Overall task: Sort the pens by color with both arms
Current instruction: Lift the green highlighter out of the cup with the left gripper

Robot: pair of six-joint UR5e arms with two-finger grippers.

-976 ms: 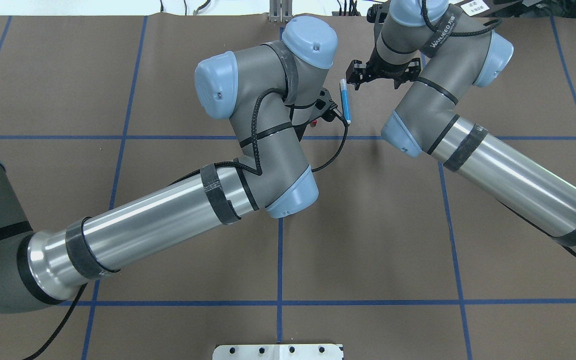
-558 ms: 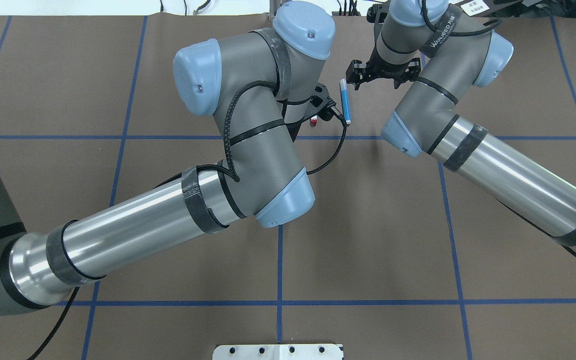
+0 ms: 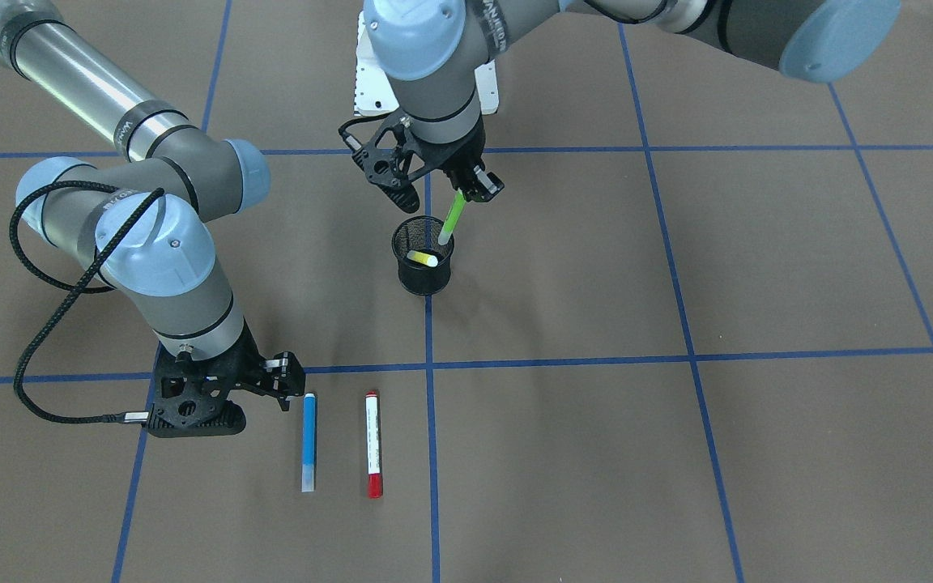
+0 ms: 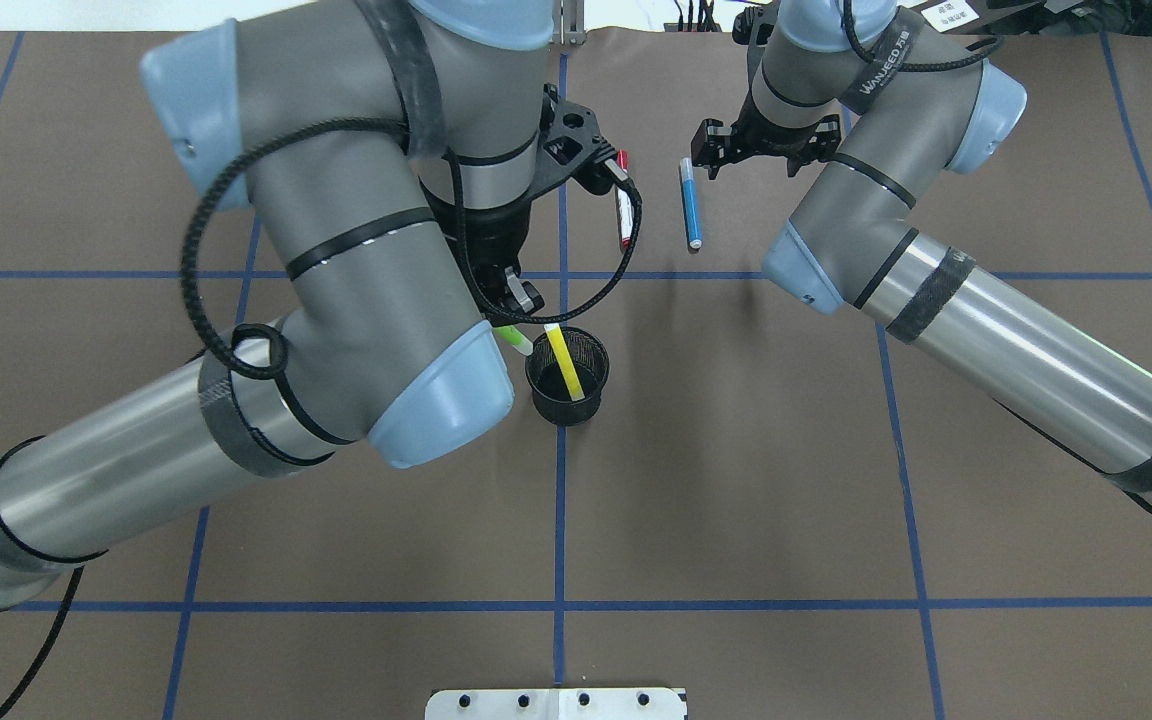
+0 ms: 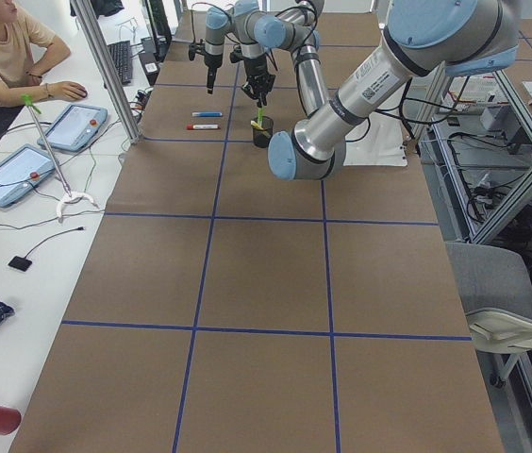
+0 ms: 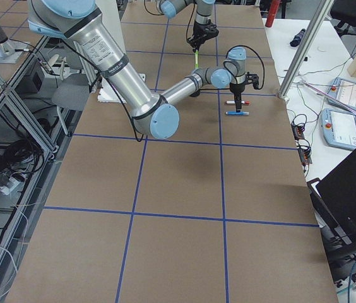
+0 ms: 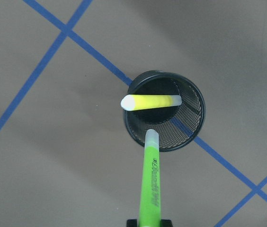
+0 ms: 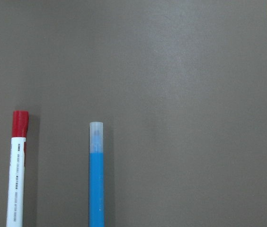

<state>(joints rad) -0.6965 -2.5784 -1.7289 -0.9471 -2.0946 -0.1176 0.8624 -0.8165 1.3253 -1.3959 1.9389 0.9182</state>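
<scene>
My left gripper (image 3: pixel 464 190) is shut on the top of the green pen (image 3: pixel 452 214). The pen hangs nearly upright with its tip at the rim of the black mesh cup (image 3: pixel 422 282). The left wrist view shows the green pen (image 7: pixel 151 184) pointing at the cup (image 7: pixel 190 127). The yellow pen (image 7: pixel 152 101) leans inside the cup. The blue pen (image 3: pixel 308 441) and the white pen with red cap (image 3: pixel 372 445) lie side by side on the table. My right gripper (image 3: pixel 284 380) is open and empty, just beside the blue pen's end. The right wrist view shows the blue pen (image 8: pixel 96 184) and the red-capped pen (image 8: pixel 17 179).
The brown table carries a grid of blue tape lines (image 3: pixel 428 453). A white mounting plate (image 3: pixel 369 89) sits at the robot's edge of the table. An operator (image 5: pixel 2 57) with tablets sits beyond the far side, seen in the exterior left view.
My left arm has risen. It now holds the green pen over the cup, which it hid before. My right arm has not moved.
</scene>
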